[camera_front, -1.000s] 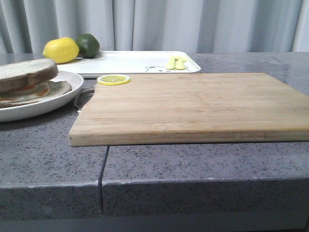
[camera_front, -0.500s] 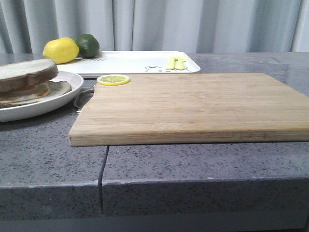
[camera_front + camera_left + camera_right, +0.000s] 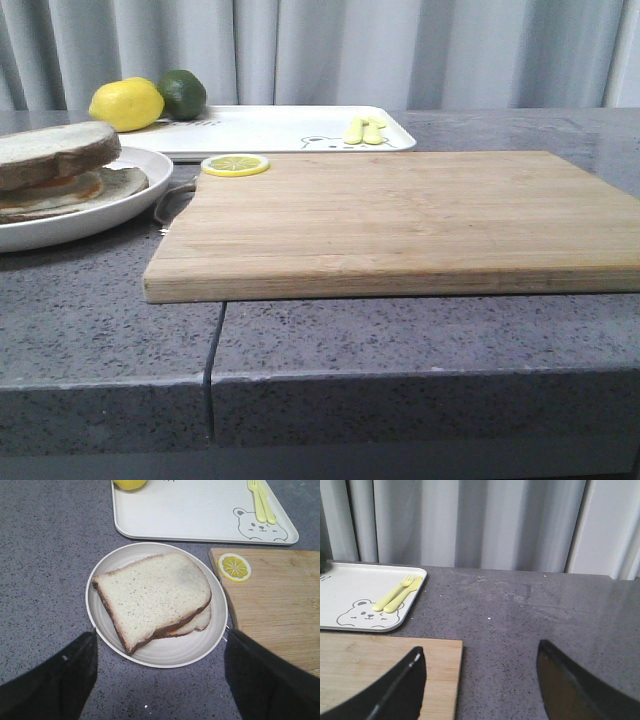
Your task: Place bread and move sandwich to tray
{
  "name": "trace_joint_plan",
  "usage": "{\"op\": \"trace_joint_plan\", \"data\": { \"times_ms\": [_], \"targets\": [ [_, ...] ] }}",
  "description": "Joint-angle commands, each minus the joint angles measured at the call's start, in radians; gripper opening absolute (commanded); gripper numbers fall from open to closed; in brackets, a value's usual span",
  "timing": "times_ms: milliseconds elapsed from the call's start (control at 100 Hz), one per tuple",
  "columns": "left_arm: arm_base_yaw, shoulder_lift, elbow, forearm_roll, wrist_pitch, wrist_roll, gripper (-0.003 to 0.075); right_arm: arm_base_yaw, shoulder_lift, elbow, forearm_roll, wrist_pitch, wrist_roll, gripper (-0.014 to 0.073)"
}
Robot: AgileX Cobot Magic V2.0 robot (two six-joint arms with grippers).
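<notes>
Nothing has shifted on the table since 1 second ago. Bread (image 3: 152, 592) tops the sandwich (image 3: 192, 622) on its plate (image 3: 165, 655); left gripper (image 3: 157, 672) hovers spread, empty. Tray (image 3: 195, 515) transfer remains.

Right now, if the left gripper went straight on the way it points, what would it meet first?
Probably the sandwich on its plate: the open left gripper points down at it, the top slice lying nearest.

Left gripper (image 3: 159, 680) jaws spread wide, bare counter (image 3: 45, 555) under both fingers; plate (image 3: 102, 625) rim sits between them. Cutting board (image 3: 280, 605) edge crowds the right-hand finger. Right gripper (image 3: 480, 680): open counter ahead.
</notes>
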Motion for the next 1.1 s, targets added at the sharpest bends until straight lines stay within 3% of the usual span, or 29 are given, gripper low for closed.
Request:
{"op": "trace_joint_plan", "data": {
  "times_ms": [0, 520, 930, 1090],
  "targets": [
    [0.002, 0.004, -0.035, -0.028, -0.058, 0.003, 0.0491, -0.005, -0.001, -0.029, -0.009, -0.077, 0.002, 0.0477],
    [0.002, 0.004, -0.035, -0.028, -0.058, 0.003, 0.0491, -0.005, -0.001, -0.029, -0.009, -0.087, 0.002, 0.0477],
    [0.002, 0.007, -0.035, -0.021, -0.142, 0.003, 0.0491, -0.005, -0.001, -0.029, -0.009, -0.087, 0.002, 0.0477],
    [0.002, 0.038, -0.035, 0.048, -0.144, -0.073, 0.0491, -0.005, -0.001, -0.029, -0.009, -0.087, 0.002, 0.0477]
  ]
}}
